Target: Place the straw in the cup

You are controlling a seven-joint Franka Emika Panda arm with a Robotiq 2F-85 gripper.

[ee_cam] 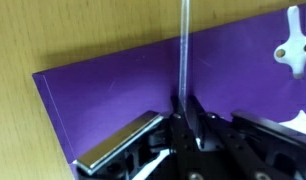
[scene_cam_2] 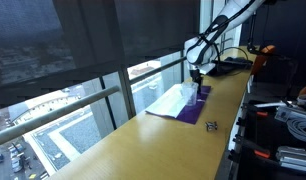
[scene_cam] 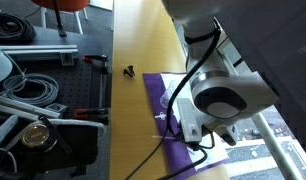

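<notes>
The hand (ee_cam: 180, 110) sits low over the wooden surface (ee_cam: 73, 30) and the purple cloth (ee_cam: 103, 90), its fingers pinched on one end of the straw (ee_cam: 181, 50). The grip is right at the tip, so I would make sure it is firm, then lift slowly and level so the thin stick does not swivel. The straw runs straight ahead from between the fingers, past the cloth's edge onto bare wood. I cannot make out the cup.
</notes>
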